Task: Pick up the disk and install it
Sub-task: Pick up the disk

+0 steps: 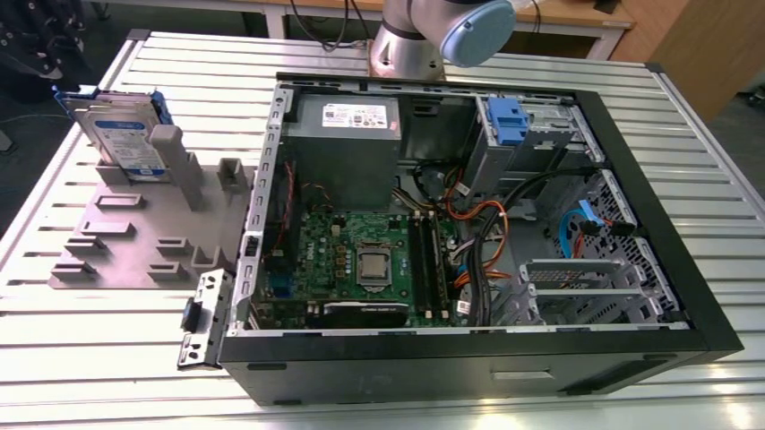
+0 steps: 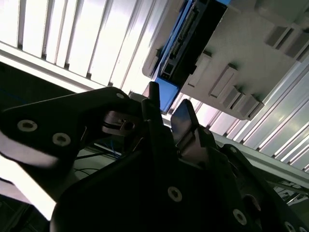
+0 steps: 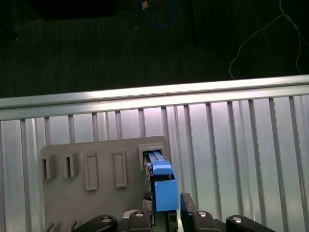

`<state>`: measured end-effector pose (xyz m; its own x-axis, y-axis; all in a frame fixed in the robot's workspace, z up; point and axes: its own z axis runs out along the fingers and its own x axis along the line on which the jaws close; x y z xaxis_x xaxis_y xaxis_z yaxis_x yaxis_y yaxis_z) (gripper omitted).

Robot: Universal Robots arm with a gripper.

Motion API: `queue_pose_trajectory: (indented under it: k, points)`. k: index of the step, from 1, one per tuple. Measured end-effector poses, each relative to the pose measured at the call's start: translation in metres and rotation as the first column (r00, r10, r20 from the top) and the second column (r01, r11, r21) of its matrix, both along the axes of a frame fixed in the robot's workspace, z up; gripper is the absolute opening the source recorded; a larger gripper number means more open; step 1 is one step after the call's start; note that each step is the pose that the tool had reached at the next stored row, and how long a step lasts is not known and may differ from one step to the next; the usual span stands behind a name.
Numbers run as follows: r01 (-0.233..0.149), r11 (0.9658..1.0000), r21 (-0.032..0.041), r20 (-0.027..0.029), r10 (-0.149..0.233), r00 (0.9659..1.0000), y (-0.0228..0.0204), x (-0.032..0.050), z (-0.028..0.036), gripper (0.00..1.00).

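Right, the gripper [image 3: 165,205] is open; its two dark fingers [image 2: 153,104] stand apart with a clear gap between them and hold nothing; in the first wrist view it points down toward the disk [image 3: 164,186], whose blue frame lines up with that gap; whether the tips touch the frame I cannot tell from there. The second wrist view looks along the fingers and adds the disk's dark connector edge out beyond the tips, seated in the grey holder [image 2: 251,63]. The exterior view gives me the wider layout; the disk stands upright with its blue-and-white label toward the camera, in the far corner of the holder on the slatted table [image 1: 96,358], at the exterior view's left; the open computer case [image 1: 418,372] lies just beside the holder on its right; the arm [image 1: 476,27] shows a pale blue joint at the table's far edge, behind the case.
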<state>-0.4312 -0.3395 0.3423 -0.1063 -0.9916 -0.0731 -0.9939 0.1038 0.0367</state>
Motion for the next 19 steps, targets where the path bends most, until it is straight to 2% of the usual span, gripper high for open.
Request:
queue_pose_trajectory:
  k: [1,3,4,11,19]
  points:
    - [0.000,1.0000,-0.0019,-0.0002,0.000,1.0000,-0.0001,0.0000,-0.0001,0.39]
    - [0.000,1.0000,-0.0040,-0.0002,0.000,1.0000,-0.0001,0.0000,-0.0008,0.39]
    - [-0.001,1.0000,-0.0040,-0.0001,0.001,1.0000,-0.0001,-0.0001,-0.0014,0.46]
    - [-0.057,0.9984,-0.0040,-0.0001,0.057,0.9984,-0.0001,-0.0011,-0.0060,0.46]
    - [-0.059,0.9983,-0.0042,0.0019,0.059,0.9983,0.0001,-0.0025,-0.0122,0.46]
